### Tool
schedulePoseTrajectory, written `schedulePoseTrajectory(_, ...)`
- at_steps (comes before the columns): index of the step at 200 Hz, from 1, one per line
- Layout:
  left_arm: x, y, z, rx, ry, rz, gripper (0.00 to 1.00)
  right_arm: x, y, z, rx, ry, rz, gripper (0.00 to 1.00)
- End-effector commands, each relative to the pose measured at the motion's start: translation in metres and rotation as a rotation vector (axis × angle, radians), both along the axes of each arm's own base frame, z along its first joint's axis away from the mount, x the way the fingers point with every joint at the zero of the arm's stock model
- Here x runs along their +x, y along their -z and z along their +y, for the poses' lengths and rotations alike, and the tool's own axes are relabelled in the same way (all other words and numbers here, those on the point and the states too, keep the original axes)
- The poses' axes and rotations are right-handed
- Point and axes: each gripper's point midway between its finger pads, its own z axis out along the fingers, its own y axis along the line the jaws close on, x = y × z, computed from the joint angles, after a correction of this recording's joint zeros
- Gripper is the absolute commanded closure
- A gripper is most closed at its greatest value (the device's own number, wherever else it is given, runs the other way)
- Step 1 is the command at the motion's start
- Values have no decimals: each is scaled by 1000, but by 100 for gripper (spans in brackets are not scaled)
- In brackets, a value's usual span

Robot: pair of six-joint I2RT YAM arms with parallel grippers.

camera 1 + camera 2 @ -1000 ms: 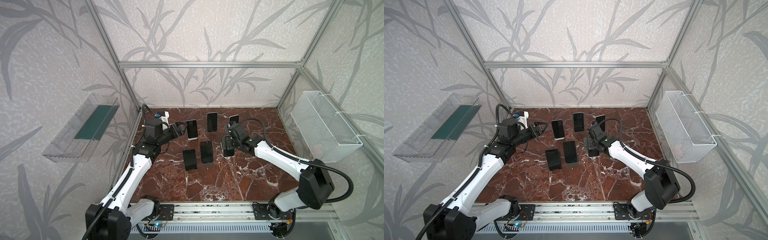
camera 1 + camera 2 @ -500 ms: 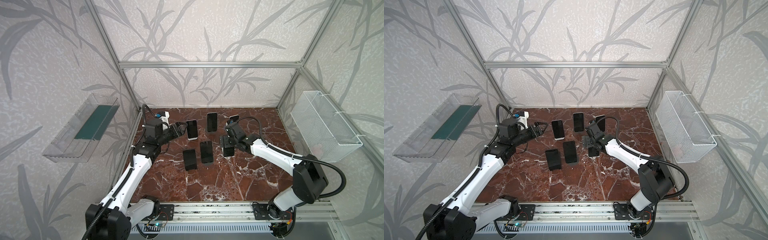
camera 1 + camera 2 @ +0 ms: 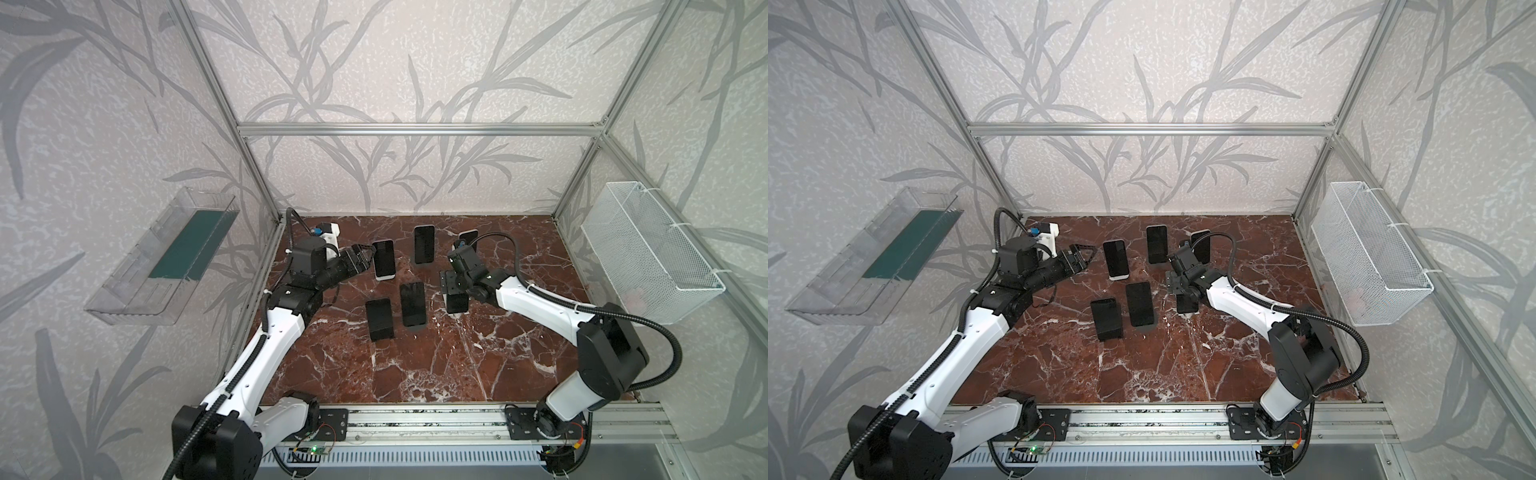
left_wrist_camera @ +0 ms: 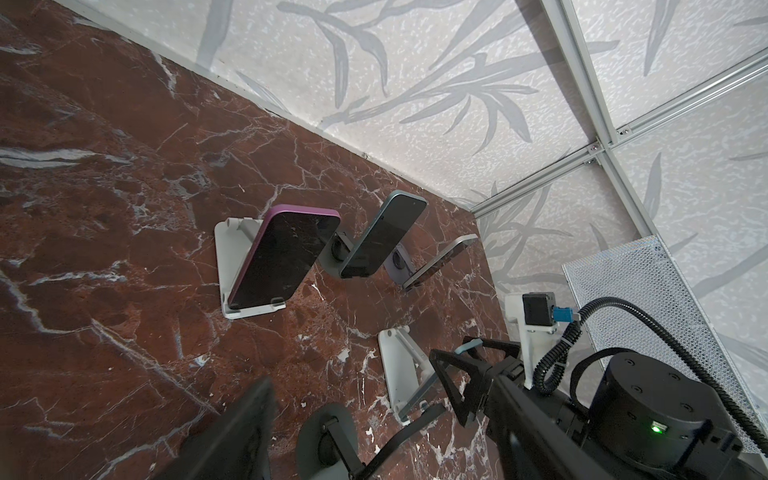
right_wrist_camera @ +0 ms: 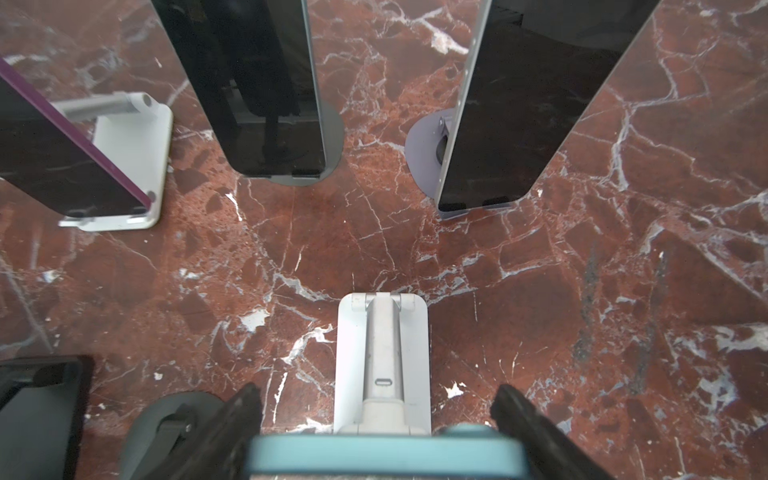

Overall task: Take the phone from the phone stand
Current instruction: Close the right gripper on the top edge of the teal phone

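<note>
L tool [image 3: 1082, 252] is hanging part-open, empty, well left of the white stand [image 5: 382, 345], likely keeping clear | teal phone [image 5: 382, 455] is leaning in that stand on the counter [image 5: 540, 291] | R tool [image 5: 376, 390] is straddling the phone's upper side edges, apparently for a lift; cannot tell if gripping.

Enclosure interior, as seen in both top views. Pale textured wallpaper with a grey leaf-and-stem print [image 3: 415, 83] covers the back wall and both side walls. A silver aluminium-profile frame [image 3: 415, 129] follows the corners and crosses the back wall. The red-brown marble-pattern counter with white veining [image 3: 415, 374] forms the base. A clear plastic wall shelf with a dark green liner [image 3: 124, 291] hangs on the left wall, and a white wire-mesh basket [image 3: 644, 249] on the right wall. A silver slotted rail [image 3: 415, 424] borders the counter's near edge. Lighting is even and diffuse, and the shadows are soft.
</note>
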Motion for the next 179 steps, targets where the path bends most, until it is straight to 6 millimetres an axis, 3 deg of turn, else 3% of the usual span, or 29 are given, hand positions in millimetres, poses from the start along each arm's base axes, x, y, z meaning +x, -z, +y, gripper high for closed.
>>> schedulePoseTrajectory(1,0,2,-1,15,4,-4,18,2,1,2,9,11,-5,16)
schedulePoseTrajectory(71,-2,-1,-1,12,4,-11,18,0,-14,-1,22,7,-43,30)
schedulePoseTrajectory(111,-2,-2,-1,11,5,-15,18,-3,-26,-1,37,-3,-59,31)
schedulePoseTrajectory(179,-4,-6,-2,2,10,-24,18,-6,-71,-1,75,-41,-129,34)
